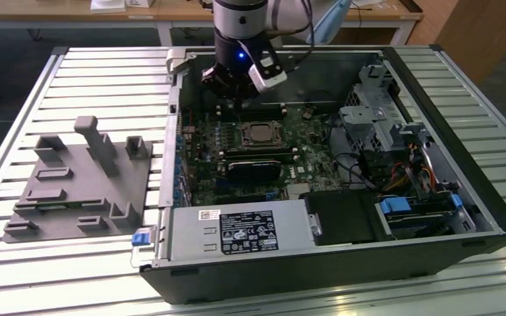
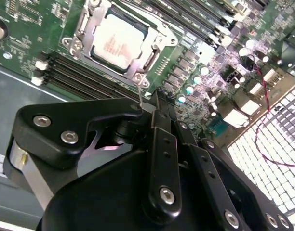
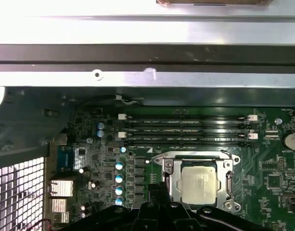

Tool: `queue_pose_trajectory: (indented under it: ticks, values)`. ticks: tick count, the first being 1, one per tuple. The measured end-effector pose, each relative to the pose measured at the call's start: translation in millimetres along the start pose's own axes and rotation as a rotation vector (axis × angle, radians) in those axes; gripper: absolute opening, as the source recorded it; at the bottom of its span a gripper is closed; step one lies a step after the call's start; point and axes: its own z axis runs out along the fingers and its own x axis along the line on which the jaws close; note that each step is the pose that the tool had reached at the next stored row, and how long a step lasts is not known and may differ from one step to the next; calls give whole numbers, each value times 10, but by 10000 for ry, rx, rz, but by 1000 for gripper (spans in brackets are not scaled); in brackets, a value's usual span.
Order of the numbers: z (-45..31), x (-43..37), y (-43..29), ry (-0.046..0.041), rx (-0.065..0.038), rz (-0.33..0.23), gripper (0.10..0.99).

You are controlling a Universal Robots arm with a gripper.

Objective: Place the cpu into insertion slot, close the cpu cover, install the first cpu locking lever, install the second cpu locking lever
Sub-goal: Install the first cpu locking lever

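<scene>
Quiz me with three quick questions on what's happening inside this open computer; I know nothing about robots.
1. True or false: the cpu is gripped in the tool.
2. The cpu cover is: A) down around the cpu, B) standing upright, C) taken away.
3. What is the tool closest to?
Key: 1 false, it sits in the insertion slot. 2 A. 3 the insertion slot's edge.

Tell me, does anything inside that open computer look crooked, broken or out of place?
Nothing stands out. The cpu lies flat and square inside the cpu cover, whose frame sits level around it. The gripper hangs by one corner of that cover.
</scene>
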Motion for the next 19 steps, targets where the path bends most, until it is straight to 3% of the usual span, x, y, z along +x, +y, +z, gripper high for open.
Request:
queue_pose_trajectory:
  ticks: [14, 19]
  values:
    - [25, 117, 38, 1, 0, 0, 106]
    - [47, 147, 87, 2, 1, -1, 106]
